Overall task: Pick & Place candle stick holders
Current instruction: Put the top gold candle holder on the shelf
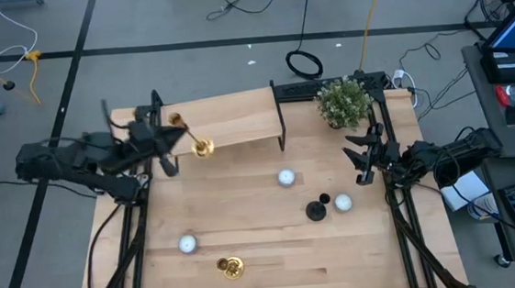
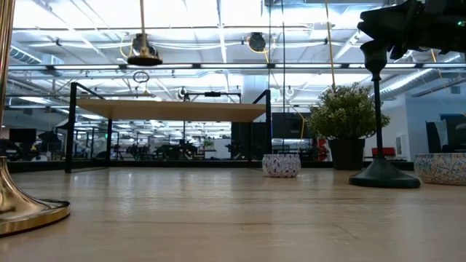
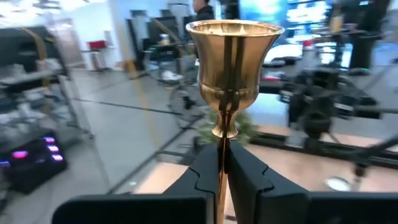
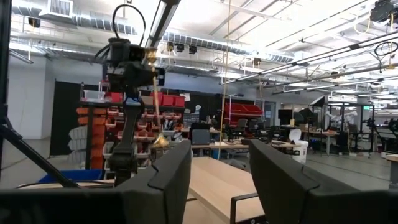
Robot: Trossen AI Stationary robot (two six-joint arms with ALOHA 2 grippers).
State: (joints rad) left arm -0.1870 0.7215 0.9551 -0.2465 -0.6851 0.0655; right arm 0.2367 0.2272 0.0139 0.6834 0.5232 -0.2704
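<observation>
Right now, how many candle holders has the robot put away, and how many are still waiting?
None looks put away yet: the raised shelf shows nothing on it. In hand: the left gripper is shut on one gold candle holder, held above the shelf's left end. Left to do: the second gold candle holder near the front edge and the black candle holder. The right gripper waits open at the right side.

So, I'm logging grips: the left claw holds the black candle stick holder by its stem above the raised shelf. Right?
Not quite: the left claw is shut on a gold candle stick holder, as the left wrist view shows. The black candle stick holder stands on the table.
</observation>
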